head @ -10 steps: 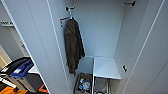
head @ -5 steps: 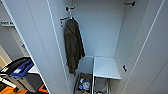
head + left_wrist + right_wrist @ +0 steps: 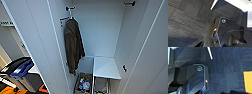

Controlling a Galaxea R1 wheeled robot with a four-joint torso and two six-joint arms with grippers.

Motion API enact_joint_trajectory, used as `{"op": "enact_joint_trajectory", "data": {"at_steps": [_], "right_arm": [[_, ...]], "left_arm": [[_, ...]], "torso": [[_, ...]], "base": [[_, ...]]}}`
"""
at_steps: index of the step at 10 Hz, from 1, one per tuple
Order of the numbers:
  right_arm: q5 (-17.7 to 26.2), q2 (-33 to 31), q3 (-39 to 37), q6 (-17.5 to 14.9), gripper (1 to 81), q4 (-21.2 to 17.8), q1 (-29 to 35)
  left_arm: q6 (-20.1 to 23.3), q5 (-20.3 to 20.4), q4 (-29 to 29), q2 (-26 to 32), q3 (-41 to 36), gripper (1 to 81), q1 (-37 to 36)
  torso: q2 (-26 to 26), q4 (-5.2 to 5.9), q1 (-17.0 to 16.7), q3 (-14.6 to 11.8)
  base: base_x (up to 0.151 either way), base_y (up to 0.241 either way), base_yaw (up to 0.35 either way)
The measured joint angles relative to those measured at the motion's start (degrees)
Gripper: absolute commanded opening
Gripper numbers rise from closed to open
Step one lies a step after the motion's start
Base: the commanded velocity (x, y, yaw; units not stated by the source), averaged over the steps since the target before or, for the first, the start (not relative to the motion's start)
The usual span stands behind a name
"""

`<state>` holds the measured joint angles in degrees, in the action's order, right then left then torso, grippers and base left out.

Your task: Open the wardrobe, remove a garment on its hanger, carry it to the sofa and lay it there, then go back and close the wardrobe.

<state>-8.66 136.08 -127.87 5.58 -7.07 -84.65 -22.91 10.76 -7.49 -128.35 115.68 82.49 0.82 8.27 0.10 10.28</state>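
Head view, wardrobe (image 3: 105,32) open, olive-brown jacket (image 3: 73,45) hanging on hook, white shelf (image 3: 106,67) lower right, bin of oddments (image 3: 83,83) below, gripper states impossible to tell.

Dark grey carpet tiles (image 3: 186,22) were seen underfoot, crossed by a thin white strip (image 3: 209,53), with an orange patch (image 3: 248,82) beside. At the left, pale walls (image 3: 7,42) were glimpsed.

No writing can be made out; a green strip (image 3: 7,23) left of the open wardrobe (image 3: 105,32) is too blurred to read.
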Motion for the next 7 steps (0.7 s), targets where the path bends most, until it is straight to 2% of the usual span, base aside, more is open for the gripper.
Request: {"op": "enact_joint_trajectory", "data": {"at_steps": [2, 4, 7], "right_arm": [[-0.6, -3.7, 0.6, 0.1, 81.1, -7.1, 3.1], [-1.7, -7.0, 1.2, 1.7, 81.1, -11.2, 6.7], [-1.7, -11.1, 4.1, 9.7, 81.1, -12.8, 10.2]], "left_arm": [[-5.8, 0.9, 0.2, 6.5, -1.8, 81.1, -2.7], [-12.0, 0.8, 0.3, 12.6, -2.7, 81.1, -6.6], [-22.5, 1.0, 0.4, 18.7, -2.9, 81.1, -13.8]], "torso": [[0.0, 0.0, 0.0, 0.0], [0.0, 0.0, 0.0, 0.0], [0.0, 0.0, 0.0, 0.1]], "base": [[0.0, 0.0, 0.0], [0.0, 0.0, 0.0], [0.0, 0.0, 0.0]]}}
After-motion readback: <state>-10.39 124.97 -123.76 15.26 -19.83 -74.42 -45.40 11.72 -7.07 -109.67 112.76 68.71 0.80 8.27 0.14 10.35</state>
